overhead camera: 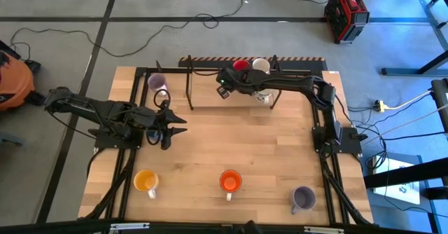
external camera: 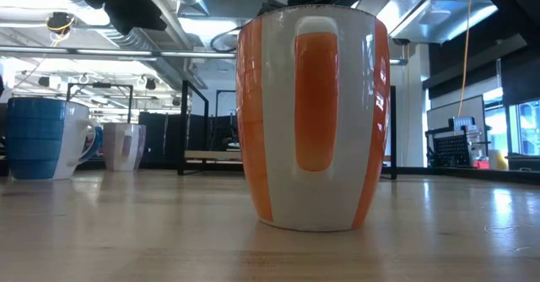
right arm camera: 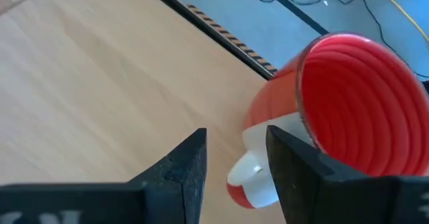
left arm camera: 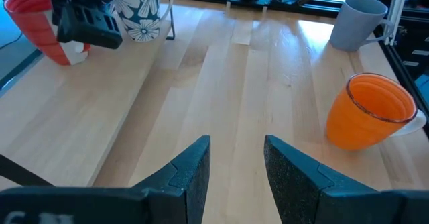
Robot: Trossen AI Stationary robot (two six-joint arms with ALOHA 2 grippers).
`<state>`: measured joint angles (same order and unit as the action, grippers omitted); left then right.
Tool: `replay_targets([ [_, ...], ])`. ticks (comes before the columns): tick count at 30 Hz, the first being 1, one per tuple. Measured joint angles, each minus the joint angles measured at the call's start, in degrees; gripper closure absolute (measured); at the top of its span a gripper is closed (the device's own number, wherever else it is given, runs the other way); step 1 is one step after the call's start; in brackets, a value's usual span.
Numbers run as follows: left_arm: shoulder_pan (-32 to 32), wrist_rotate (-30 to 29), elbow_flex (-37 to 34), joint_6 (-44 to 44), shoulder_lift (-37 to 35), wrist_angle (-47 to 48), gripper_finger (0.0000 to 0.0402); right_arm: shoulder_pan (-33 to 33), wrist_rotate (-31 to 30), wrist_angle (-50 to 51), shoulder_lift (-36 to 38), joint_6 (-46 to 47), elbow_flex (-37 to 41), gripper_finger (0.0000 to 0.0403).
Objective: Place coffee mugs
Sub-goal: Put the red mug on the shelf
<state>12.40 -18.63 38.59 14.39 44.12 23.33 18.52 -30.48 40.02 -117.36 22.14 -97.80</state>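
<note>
Eight mugs stood upright and looked empty: an orange mug (overhead camera: 230, 181), a yellow-orange mug (overhead camera: 145, 181) and a lilac mug (overhead camera: 303, 198) along the wooden table's (overhead camera: 231, 143) near edge, and a red mug (overhead camera: 241, 66), a cream mug, a flower-patterned mug and another lilac mug (overhead camera: 157, 82) at the far edge, with a blue mug in between. The right gripper (right arm camera: 236, 167) hovered just beside the red mug, its fingers parted on nothing. The left gripper (left arm camera: 236, 167) hung over bare wood, likewise spread and empty.

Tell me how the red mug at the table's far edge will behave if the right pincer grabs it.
The red mug looks glazed and rigid, so probably slippery and chip-prone. Its round wall may twist between the right pincer fingers; the handle seems the surer hold.
</note>
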Motion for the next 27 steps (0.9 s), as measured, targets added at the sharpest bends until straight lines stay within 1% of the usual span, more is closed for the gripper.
replay_targets([
  [4, -0.01, -0.33, 0.0, 0.0, 0.0, -0.03, 0.0266, 0.02, -2.73, 1.19, 0.02, -1.67, 0.0, 0.0261],
  [11, -0.02, -0.35, 0.0, 0.04, 0.0, -0.02, 0.0266, 0.02, -4.1, 2.56, 0.04, -5.51, 0.0, 0.0261],
  [15, -0.01, -0.37, 0.0, 0.06, 0.0, -0.02, 0.0266, 0.01, -6.42, 3.6, 0.04, -6.08, 0.0, 0.0261],
  [22, -0.01, -0.39, 0.0, 0.11, 0.0, -0.03, 0.0266, 0.24, -7.4, 4.63, 0.07, -6.05, -0.01, 0.0261],
  [27, 0.0, -0.39, 0.0, 0.17, 0.0, -0.04, 0.0266, -0.61, -7.51, 4.73, 0.11, -6.32, -2.17, 0.0261],
])
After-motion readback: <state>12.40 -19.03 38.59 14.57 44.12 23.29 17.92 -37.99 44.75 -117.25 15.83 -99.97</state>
